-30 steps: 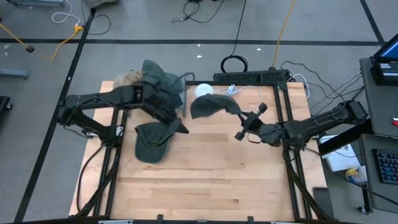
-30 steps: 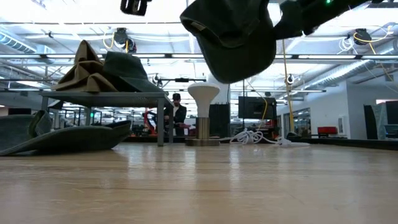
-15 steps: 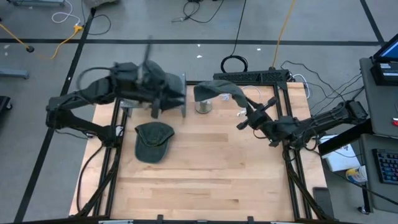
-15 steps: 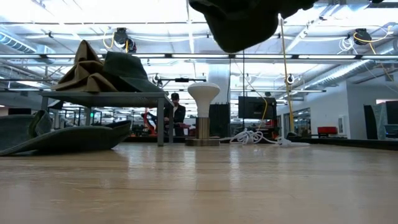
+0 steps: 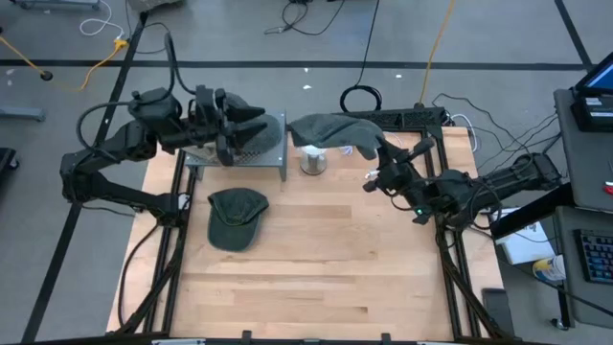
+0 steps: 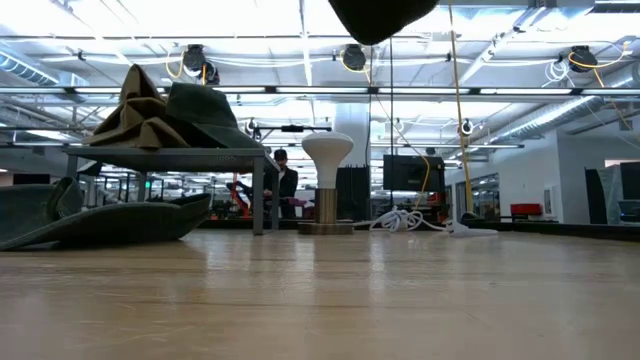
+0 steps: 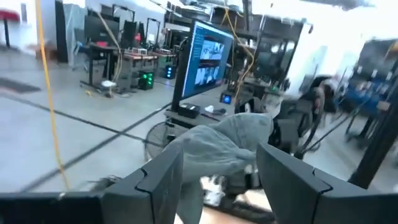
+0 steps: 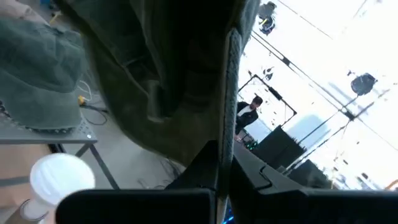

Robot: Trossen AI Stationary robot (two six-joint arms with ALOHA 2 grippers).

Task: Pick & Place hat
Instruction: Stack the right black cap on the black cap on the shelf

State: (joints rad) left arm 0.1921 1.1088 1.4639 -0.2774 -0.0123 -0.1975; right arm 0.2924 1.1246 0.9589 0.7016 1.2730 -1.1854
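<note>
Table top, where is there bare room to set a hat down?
The wooden table is bare across its whole near half, below the green cap, and in the middle between that cap and the right end effector. The far edge is crowded: rack, white stand, held hat.

White stand (image 5: pixel 312 159), cables (image 6: pixel 412 221), monitor (image 7: pixel 210 55)

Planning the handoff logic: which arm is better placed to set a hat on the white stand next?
The right. Its tool is shut on a green hat held directly above the white stand. The left tool is open and empty, over the hat rack, beside the stand.
</note>
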